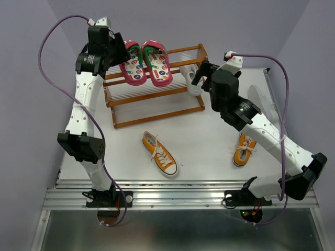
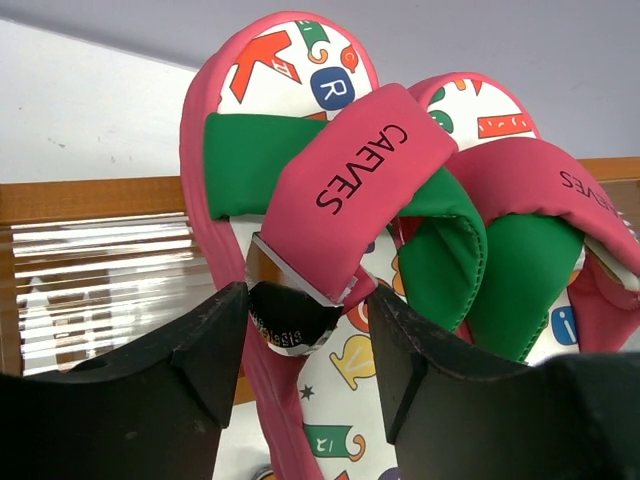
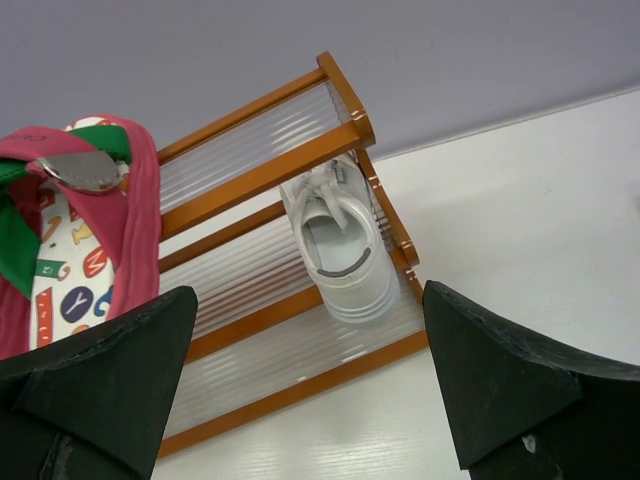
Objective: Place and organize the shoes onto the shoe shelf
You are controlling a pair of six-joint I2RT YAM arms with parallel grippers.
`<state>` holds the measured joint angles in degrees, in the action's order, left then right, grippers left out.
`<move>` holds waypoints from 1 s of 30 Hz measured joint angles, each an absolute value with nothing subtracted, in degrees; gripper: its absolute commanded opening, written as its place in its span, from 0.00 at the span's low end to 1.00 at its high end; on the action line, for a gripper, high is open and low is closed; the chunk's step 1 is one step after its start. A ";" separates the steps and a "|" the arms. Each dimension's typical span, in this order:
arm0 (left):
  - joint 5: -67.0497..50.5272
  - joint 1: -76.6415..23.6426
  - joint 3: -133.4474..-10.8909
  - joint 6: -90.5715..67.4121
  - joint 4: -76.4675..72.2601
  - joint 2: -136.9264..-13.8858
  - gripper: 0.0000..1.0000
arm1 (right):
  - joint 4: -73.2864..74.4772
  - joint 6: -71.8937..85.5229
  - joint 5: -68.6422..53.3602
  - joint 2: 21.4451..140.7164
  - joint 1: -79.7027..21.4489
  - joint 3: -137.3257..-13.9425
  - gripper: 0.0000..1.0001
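The shoe shelf [image 1: 157,95] stands at the back of the table. The pink pair lies on its top tier, left shoe [image 1: 133,64] beside right shoe [image 1: 157,63]. One white sneaker [image 1: 191,79] sits on the lower tier at the right end, and it also shows in the right wrist view [image 3: 340,255]. My left gripper [image 1: 121,52] is open at the left pink shoe [image 2: 350,180], with that shoe's edge and tag between the jaws. My right gripper [image 1: 199,73] is open and empty, just in front of the white sneaker. Two orange sneakers [image 1: 159,153] [image 1: 244,149] lie on the table.
A second white sneaker [image 1: 263,102] lies on the table at the right, partly hidden behind my right arm. The purple back wall rises close behind the shelf. The table's metal front rail [image 1: 178,197] runs between the arm bases.
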<state>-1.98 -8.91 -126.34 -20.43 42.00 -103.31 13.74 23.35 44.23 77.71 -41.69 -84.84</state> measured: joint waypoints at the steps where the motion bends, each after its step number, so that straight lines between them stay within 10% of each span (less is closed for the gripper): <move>1: -2.07 -8.91 -126.34 -20.49 41.95 -103.22 0.67 | 14.02 23.24 44.84 77.71 -41.69 -84.44 1.00; 9: -2.09 -8.91 -128.40 -18.85 42.50 -99.44 0.92 | 21.06 26.57 42.63 77.67 -32.03 -82.15 1.00; 15: 2.11 -8.93 -127.35 -15.46 41.82 -88.95 0.93 | 31.73 33.54 33.23 77.47 -12.34 -73.43 1.00; 30: -1.04 -8.99 -84.64 -11.62 24.67 -57.76 0.93 | 52.75 56.07 23.57 68.14 -11.66 -57.08 1.00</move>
<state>-1.04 -8.99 -84.64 -11.62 24.67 -57.76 52.75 56.07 23.57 68.14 -11.66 -57.08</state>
